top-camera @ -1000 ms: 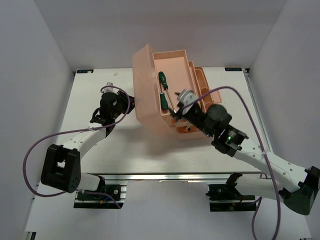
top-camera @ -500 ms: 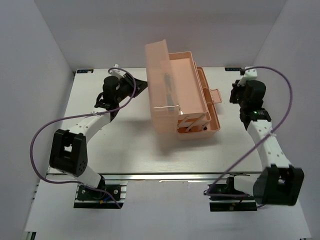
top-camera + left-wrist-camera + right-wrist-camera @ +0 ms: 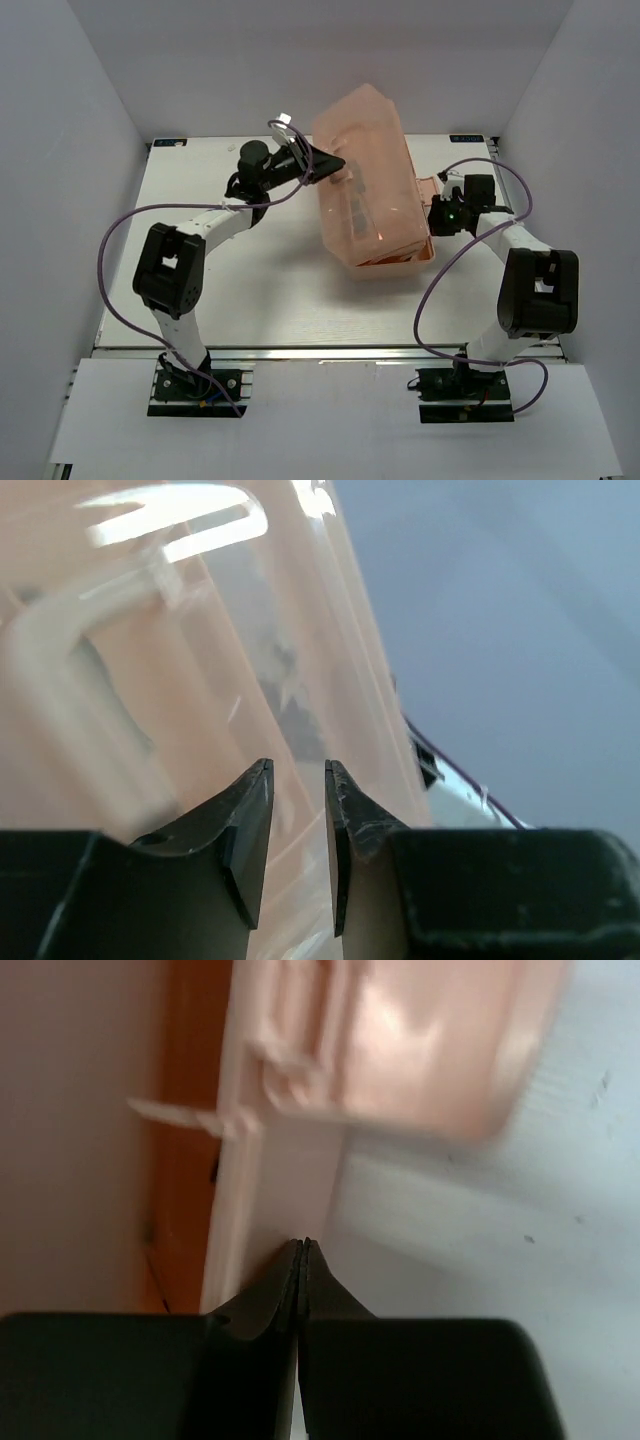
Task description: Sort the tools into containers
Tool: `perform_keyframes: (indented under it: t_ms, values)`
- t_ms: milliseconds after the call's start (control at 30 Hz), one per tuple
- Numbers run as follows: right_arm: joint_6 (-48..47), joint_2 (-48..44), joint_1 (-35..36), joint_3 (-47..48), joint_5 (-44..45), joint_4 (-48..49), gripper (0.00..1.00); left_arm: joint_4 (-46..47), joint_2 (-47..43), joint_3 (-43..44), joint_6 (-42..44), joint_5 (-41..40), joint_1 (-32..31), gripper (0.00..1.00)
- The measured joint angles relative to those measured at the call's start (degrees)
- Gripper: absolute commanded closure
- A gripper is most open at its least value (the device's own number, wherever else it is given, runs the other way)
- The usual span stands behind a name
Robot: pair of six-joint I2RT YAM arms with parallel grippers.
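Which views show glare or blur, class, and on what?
Left wrist: white glare streaks on the toolbox, close plastic out of focus. Right wrist: toolbox edges smeared and blurry. Top external: sharp, evenly lit, no strong glare.

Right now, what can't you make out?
Top view: tools inside the salmon-pink translucent plastic toolbox; lid shows only dark smudges.
Left wrist view: whether the left gripper pinches the lid; too close.
Right wrist view: whether the shut right gripper touches the toolbox; blurred.
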Motion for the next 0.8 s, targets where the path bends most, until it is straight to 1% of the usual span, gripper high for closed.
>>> perform_keyframes:
  t_ms: [133,267,333,467,600,700,800]
  values:
    - [1.77,0.44,1.66,2.67,-3.74,0.44,1.00,0.20,4.04,-0.35,-2.14,3.69,-1.49,0.60]
    - [3.78,0.46,2.54,3.21,-4.39,0.44,1.00,0.22,5.35,0.04,-3.41,5.46,-1.68,0.58]
    - [4.39,0.44,2.93,3.21,-3.96,0.46,1.00,-0.66,5.29,0.72,-3.17,6.01,-1.31,0.57]
    - [4.94,-0.61,3.41,2.47,0.26,1.64,1.00,-3.28,4.11,1.18,-1.86,6.03,-0.04,0.55]
    - [5.14,-4.00,0.90,-0.26,4.15,2.69,1.00,-9.07,-1.01,1.16,2.10,5.55,3.43,0.51]
    - [5.11,-4.79,-2.78,-1.25,5.84,3.28,1.00,-14.08,-8.00,-0.09,6.71,4.44,7.48,0.44]
    - [5.14,-3.93,-5.62,-1.55,6.05,3.76,1.00,-17.70,-15.78,-3.96,10.84,3.82,11.58,0.38]
